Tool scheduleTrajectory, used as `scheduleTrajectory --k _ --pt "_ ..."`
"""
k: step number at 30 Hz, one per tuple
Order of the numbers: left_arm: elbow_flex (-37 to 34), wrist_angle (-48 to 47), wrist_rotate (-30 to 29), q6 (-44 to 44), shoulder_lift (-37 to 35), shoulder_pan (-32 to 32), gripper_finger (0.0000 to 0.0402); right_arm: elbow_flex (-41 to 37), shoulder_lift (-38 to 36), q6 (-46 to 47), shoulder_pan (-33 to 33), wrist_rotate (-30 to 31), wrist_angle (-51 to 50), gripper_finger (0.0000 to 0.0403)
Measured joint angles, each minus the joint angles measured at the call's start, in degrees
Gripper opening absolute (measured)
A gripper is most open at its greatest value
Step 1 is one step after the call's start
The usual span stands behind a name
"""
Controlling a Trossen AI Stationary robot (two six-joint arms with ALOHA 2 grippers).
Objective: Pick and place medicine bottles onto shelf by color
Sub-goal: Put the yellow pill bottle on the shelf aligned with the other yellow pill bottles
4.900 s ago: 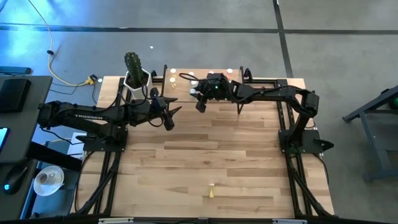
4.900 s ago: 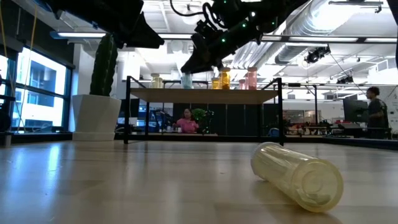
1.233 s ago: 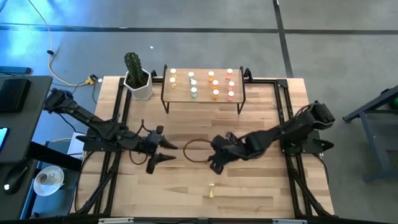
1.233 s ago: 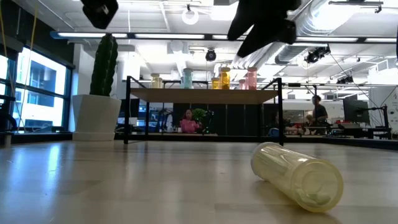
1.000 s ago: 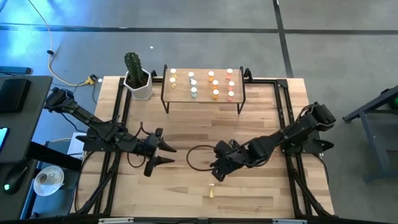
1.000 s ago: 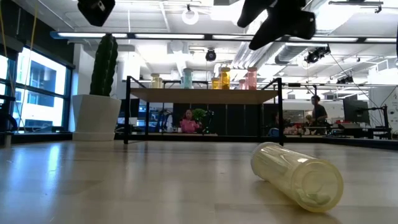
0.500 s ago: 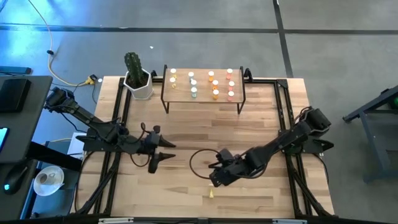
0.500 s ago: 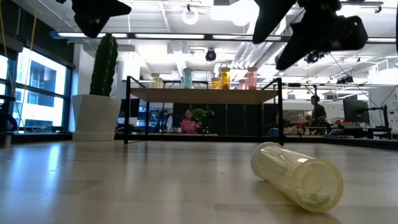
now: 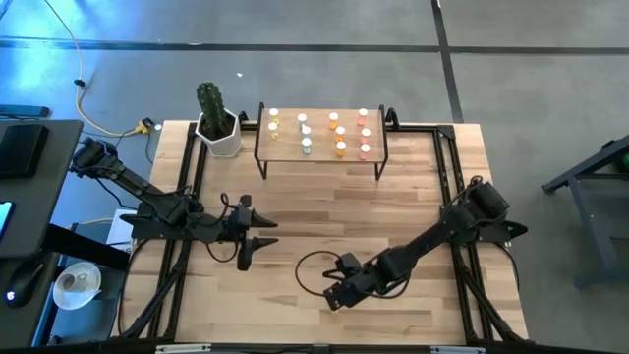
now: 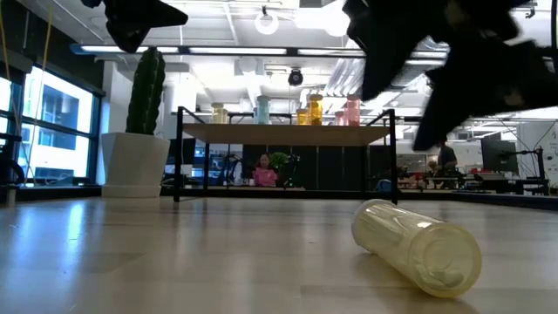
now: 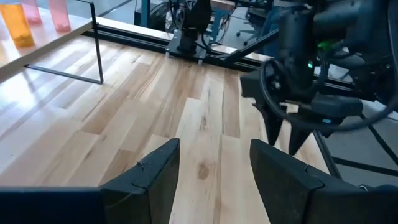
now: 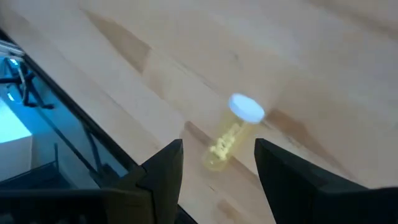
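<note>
One yellow medicine bottle [image 12: 225, 144] with a white cap [image 12: 247, 109] lies on its side on the wood tabletop near the front edge; it also shows in the low view [image 10: 417, 247]. My right gripper [image 12: 217, 180] hangs open just above it, slanting down, with a finger on either side of the bottle's body and clear of it. The shelf [image 9: 319, 155] stands on thin black legs at the table's far edge, with several bottles upright on it in colour rows. My left gripper [image 9: 263, 236] waits open over the table's left middle.
A white pot with a cactus [image 9: 216, 123] stands left of the shelf. A dark cable loop [image 9: 313, 270] hangs from my right arm over the table's middle. Bare planks lie between the two grippers and in front of the shelf.
My right gripper has gone toward the table's near edge and down, rolling about its own line as it went, and now hangs over the lying yellow bottle. My left gripper has also moved toward the near edge, turning a little. The bottle has not moved.
</note>
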Motion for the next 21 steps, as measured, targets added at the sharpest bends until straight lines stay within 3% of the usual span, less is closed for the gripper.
scheduleTrajectory --k 21 --pt "-0.02 -1.44 0.44 0.42 0.0 0.01 0.0184 0.01 7.87 5.38 1.12 -3.15 7.78 0.019"
